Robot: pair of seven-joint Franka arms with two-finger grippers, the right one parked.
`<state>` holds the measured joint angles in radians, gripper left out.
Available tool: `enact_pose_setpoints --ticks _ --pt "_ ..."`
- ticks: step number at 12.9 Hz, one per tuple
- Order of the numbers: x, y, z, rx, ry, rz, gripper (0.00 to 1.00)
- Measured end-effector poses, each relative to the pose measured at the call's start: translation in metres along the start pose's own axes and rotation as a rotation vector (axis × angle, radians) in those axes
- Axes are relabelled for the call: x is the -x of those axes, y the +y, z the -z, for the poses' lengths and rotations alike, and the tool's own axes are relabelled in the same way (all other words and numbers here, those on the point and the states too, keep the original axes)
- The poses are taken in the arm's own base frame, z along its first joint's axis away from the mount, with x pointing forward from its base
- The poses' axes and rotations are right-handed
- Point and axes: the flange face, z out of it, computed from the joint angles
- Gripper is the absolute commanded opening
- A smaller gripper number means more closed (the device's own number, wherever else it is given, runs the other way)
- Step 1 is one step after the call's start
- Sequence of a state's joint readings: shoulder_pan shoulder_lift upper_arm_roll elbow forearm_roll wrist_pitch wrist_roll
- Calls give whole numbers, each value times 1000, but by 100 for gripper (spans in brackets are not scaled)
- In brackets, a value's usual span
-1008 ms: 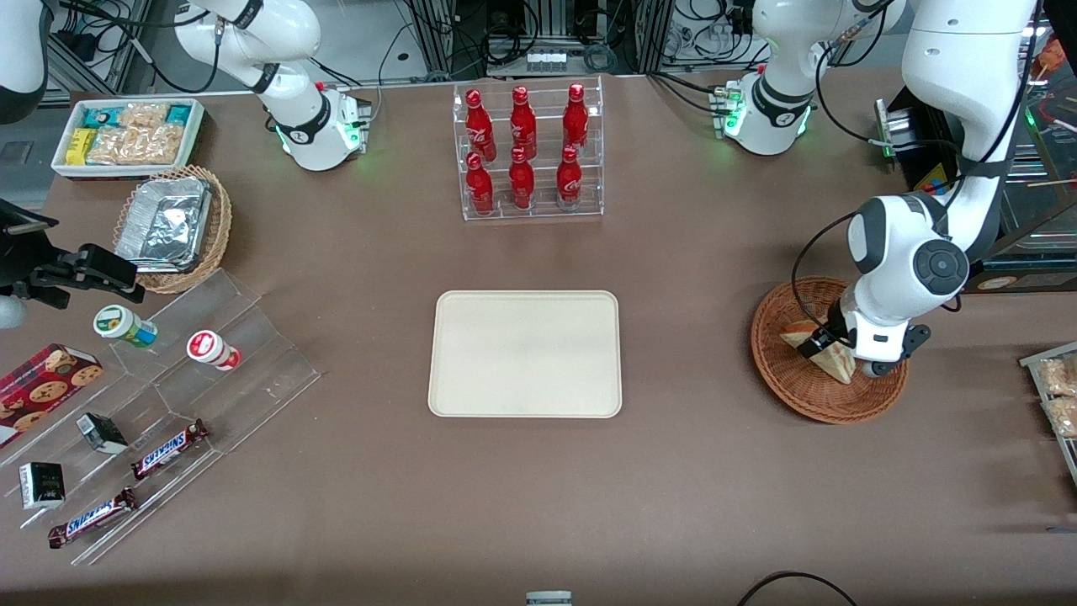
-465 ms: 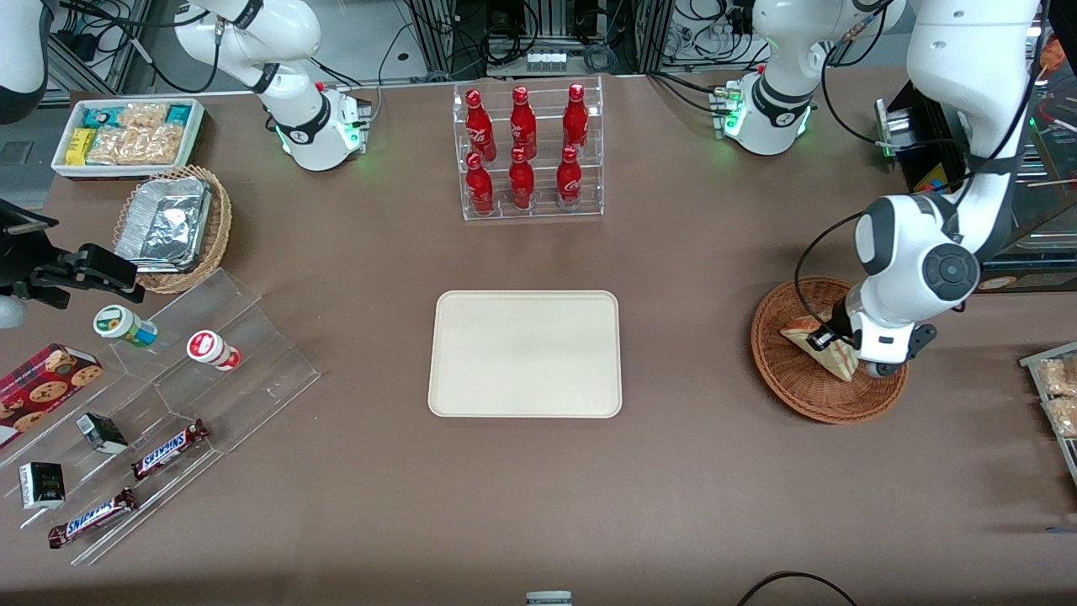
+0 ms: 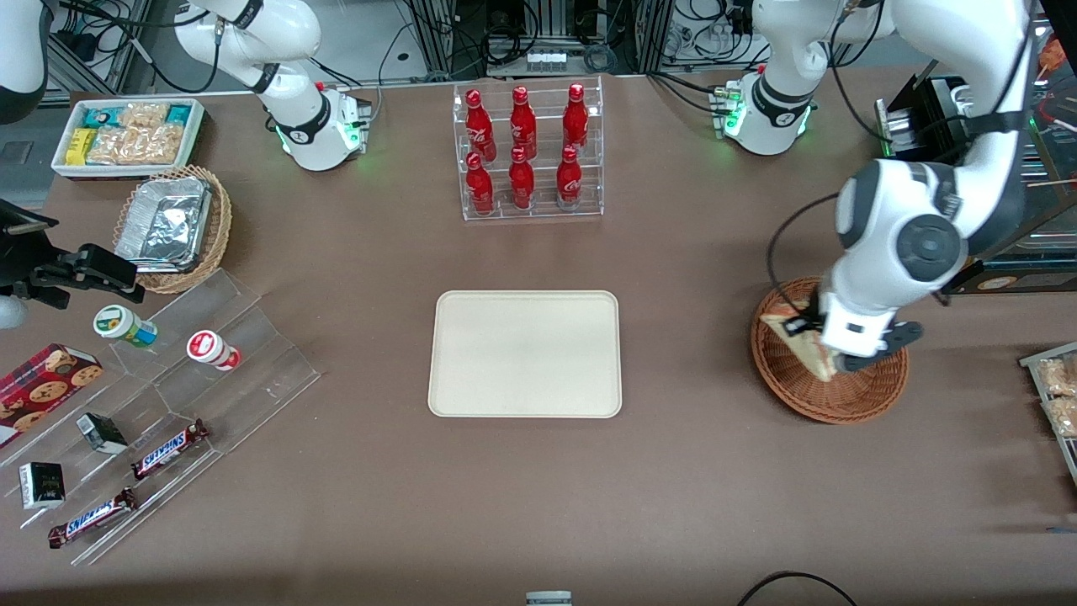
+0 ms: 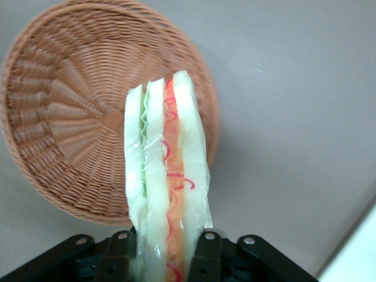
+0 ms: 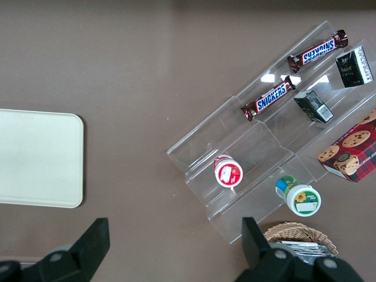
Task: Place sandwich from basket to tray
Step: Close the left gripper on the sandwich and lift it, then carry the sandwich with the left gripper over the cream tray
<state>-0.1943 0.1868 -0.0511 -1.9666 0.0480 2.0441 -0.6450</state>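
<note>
My left gripper (image 3: 809,347) is shut on the sandwich (image 3: 799,343), a pale bread wedge in clear wrap with red, orange and green layers on its cut edge (image 4: 167,194). It holds the sandwich lifted above the reddish-brown woven basket (image 3: 841,396), over the basket's edge nearest the tray. In the left wrist view the black fingers (image 4: 204,258) press both sides of the sandwich, with the basket (image 4: 64,123) empty below. The cream-beige tray (image 3: 525,353) lies bare at the table's middle, toward the parked arm from the basket.
A clear rack of red bottles (image 3: 526,151) stands farther from the front camera than the tray. Toward the parked arm's end are a clear stepped stand with snacks (image 3: 168,396), a tan basket with foil containers (image 3: 172,227) and a white bin of packets (image 3: 126,135).
The gripper has risen with the sandwich out of the basket and shifted toward the tray. The sandwich left the basket floor.
</note>
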Motion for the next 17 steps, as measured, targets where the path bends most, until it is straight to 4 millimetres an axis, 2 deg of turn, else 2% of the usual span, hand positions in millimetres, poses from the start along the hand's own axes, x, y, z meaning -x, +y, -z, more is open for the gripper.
enact_pose_setpoints --ticks 2,3,4,8,10,15,17 --pt "26 42 -2 -7 4 -83 28" --pt "35 60 -6 -11 3 -115 33" --pt "41 77 -11 -15 1 -144 33" --pt "75 160 -45 1 26 -276 24" --pt "98 196 -65 28 54 -335 24" --pt "141 245 -91 99 115 -432 25" --pt "151 254 -105 100 114 -457 25"
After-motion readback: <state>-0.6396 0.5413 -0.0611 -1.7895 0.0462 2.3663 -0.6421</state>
